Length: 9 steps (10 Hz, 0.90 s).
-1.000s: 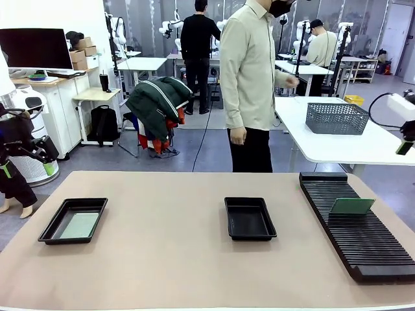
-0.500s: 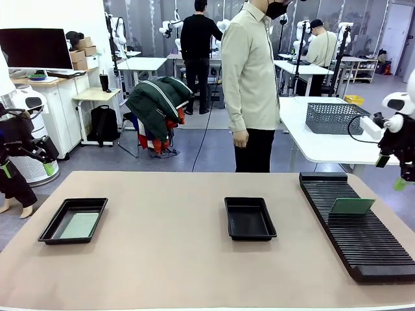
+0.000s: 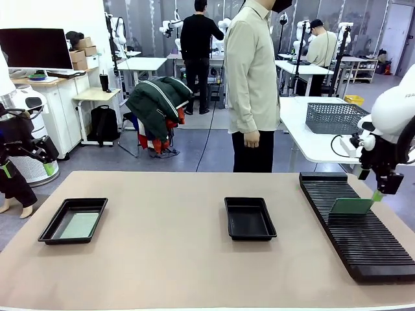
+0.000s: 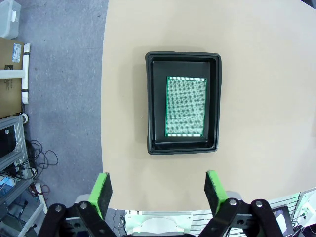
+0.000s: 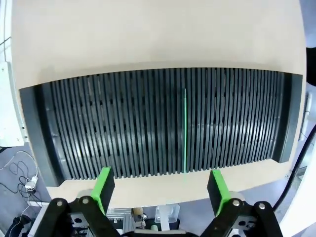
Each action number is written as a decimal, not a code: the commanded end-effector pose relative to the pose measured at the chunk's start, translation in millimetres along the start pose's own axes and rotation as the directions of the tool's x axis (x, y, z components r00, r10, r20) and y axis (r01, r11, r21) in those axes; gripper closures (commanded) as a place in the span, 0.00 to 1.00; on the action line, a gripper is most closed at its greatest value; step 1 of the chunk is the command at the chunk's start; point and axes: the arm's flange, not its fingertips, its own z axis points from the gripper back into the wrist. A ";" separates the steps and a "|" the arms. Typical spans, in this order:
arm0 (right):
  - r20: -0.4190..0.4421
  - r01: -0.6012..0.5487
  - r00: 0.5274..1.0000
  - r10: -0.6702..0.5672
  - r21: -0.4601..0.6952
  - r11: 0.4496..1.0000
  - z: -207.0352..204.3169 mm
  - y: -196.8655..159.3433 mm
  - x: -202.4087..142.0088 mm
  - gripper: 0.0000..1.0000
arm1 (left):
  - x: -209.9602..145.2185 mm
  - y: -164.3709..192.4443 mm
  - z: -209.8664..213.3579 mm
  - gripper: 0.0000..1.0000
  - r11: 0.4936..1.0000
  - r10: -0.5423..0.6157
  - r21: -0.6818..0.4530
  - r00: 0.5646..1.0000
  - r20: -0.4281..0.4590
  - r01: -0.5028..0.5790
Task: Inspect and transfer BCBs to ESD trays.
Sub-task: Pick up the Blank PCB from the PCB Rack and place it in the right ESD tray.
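Right end effector spread above edge-on BCB in rack, left end effector spread above ESD tray

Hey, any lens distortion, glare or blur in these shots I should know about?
Right wrist view: the slotted rack bows like a barrel, with a pale sheen on its ribs. Left wrist view: sharp, though the table edge curves. Front view: even light, no hard shadow around the middle tray.

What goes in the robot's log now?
right fingers: open, over upright board | left fingers: open, facing left tray holding flat board | middle tray: empty
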 end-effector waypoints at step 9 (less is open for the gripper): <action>0.058 -0.027 0.998 0.030 -0.050 0.998 -67.6 -12.8 -14.8 0.00 | -1.1 0.0 -2.0 0.00 1.000 0.002 0.001 1.000 0.006 -0.002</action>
